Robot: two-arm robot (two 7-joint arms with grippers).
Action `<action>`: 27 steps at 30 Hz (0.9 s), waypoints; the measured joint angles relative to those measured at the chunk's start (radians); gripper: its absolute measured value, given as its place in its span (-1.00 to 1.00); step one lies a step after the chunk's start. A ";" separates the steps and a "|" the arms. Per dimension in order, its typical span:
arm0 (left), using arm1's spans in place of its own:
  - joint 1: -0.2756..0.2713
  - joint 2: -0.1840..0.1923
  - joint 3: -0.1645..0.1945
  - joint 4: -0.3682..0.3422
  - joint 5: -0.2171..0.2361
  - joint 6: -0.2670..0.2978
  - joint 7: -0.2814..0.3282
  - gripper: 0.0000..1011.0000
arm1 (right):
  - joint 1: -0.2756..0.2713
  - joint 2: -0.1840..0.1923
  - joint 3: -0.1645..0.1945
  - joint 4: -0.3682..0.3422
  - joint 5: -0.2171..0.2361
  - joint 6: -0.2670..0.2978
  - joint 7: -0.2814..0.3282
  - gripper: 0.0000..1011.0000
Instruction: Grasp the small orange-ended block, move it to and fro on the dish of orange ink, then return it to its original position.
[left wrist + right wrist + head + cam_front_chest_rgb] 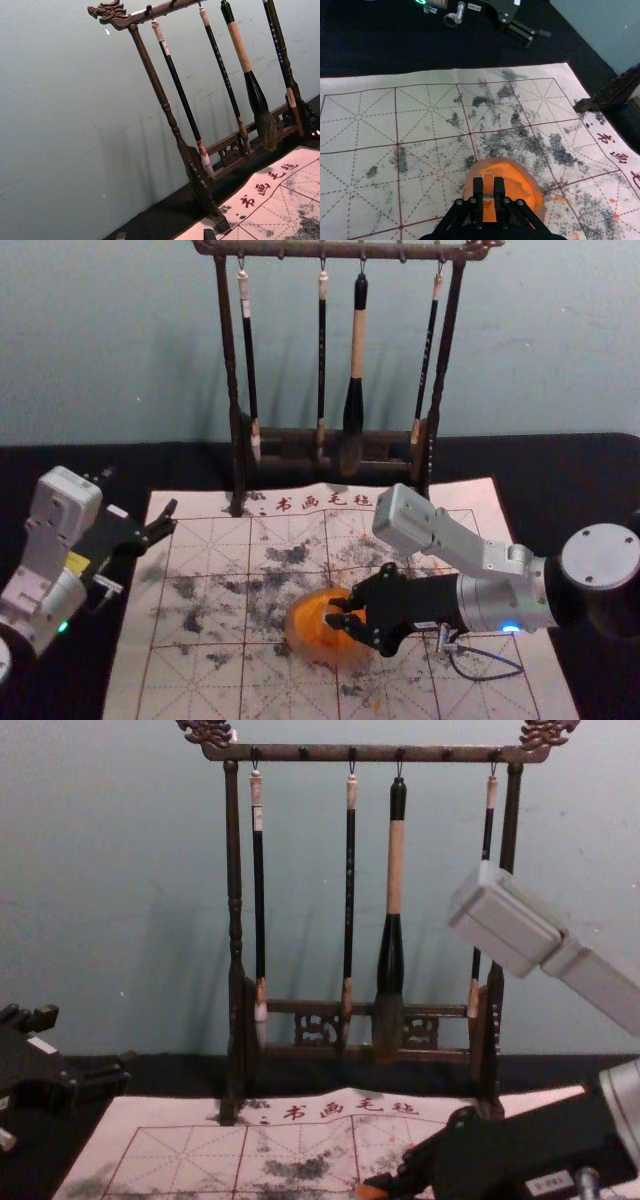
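The small block (488, 184) sits between the fingertips of the right gripper (337, 613), its end poking a little past them, and both lie over the dish (471, 183) of orange ink (522, 184); I can't tell whether its underside touches the ink. The block is squarish and blunt, its visible face a soft brownish orange, paler than the bright ink around it (it nearly blends in from the head view), and in the chest view a strong orange shows at the fingertips. The right jaws stand nearly together, only the block's narrow width apart, with a black finger (477, 188) pressed to either side of it, so they have it firmly grasped. The dish is round, with a dull pinkish rim, and the ink is spread unevenly across it. It rests on the white felt mat (200, 680), which carries a dark red grid, dashed guide lines and plenty of grey-black smudges. The left gripper (138, 496) is parked in the air by the mat's far left corner, well apart from the dish, its jaws spread wide with nothing between them. At the back stands a dark wooden rack (235, 920) with four hanging brushes (396, 870), one of them much thicker than the others.
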 joint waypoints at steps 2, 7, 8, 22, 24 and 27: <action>0.000 0.000 0.000 0.000 0.000 0.000 0.000 0.98 | 0.007 -0.005 -0.001 0.008 -0.002 0.000 -0.001 -0.81; 0.000 0.000 0.000 0.000 0.000 0.000 0.000 0.98 | 0.020 -0.018 0.000 0.031 -0.007 0.001 -0.007 -0.81; 0.000 0.000 0.000 0.000 0.000 0.000 0.000 0.98 | 0.022 -0.019 0.000 0.035 -0.008 0.002 -0.008 -0.81; 0.000 0.000 0.000 0.000 0.000 0.000 0.000 0.98 | 0.032 -0.023 0.026 0.067 -0.005 0.004 -0.023 -0.81; 0.000 0.000 0.000 0.000 0.000 0.000 0.000 0.98 | 0.029 -0.019 0.030 0.068 -0.002 0.004 -0.023 -0.81; 0.000 0.000 0.000 0.000 0.000 0.000 0.000 0.98 | 0.023 -0.010 0.035 0.065 0.003 0.004 -0.022 -0.81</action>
